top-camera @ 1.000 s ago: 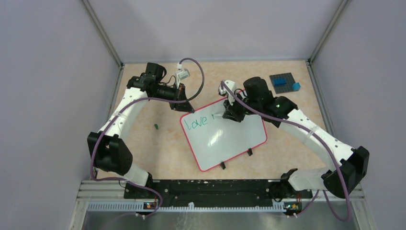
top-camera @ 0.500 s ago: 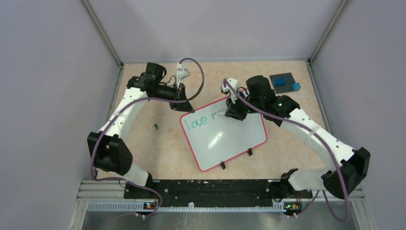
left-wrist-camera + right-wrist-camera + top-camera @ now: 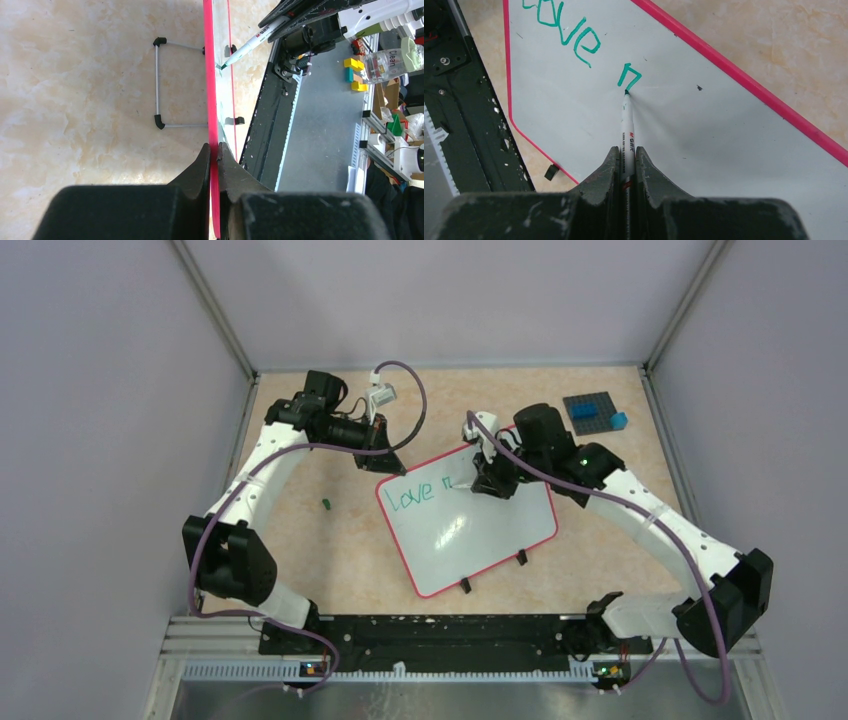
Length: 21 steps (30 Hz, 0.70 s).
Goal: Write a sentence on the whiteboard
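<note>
At 9 o'clock on the surface [image 3: 340, 570] a small green piece [image 3: 326, 504] is seen, well apart from the board; what it is cannot be told. The left claw [image 3: 214, 149] is shut tight on the red-pink frame of the whiteboard [image 3: 480, 530], at the board's 10 o'clock corner, and no shift of it is noticed against one second ago. The whiteboard is held raised and tilted above the middle of the surface, turned a little, and its place is unchanged. Near its upper left edge the word "Love" [image 3: 412, 496] is already written in green. Just to the right of it the new letter [image 3: 629, 76] is changed: where one hooked stroke stood a second ago, a second downward stroke is now added. The marker [image 3: 627, 125] is clamped between the nearly closed jaws of the right claw [image 3: 626, 152], and its tip touches the board at the foot of that stroke. It is judged that the second word is only begun, so most of the sentence is not yet written. At 2 o'clock a dark studded plate [image 3: 590, 412] is left untouched.
</note>
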Motion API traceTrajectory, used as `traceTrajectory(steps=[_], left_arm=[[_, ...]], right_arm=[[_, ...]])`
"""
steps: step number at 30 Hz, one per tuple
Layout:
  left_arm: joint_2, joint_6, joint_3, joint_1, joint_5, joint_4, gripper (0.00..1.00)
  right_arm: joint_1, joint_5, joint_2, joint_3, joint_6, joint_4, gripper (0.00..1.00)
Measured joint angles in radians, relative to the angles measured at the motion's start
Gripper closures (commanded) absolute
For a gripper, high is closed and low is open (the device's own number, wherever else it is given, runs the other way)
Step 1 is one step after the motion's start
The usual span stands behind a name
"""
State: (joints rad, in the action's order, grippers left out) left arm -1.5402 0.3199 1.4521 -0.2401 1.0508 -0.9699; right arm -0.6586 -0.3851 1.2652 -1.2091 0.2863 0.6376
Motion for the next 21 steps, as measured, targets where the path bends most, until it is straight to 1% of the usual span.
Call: traceTrajectory(steps=[12, 21], left_arm=[[0.000, 0.000, 0.000, 0.000, 0.003, 0.000, 1.00], [0.000, 0.000, 0.000, 0.000, 0.005, 0.000, 1.00]], right_arm=[[0.000, 0.007, -0.001, -0.005, 0.000, 0.002, 1.00], [0.000, 0.042, 0.008, -0.050, 0.000, -0.009, 1.00]])
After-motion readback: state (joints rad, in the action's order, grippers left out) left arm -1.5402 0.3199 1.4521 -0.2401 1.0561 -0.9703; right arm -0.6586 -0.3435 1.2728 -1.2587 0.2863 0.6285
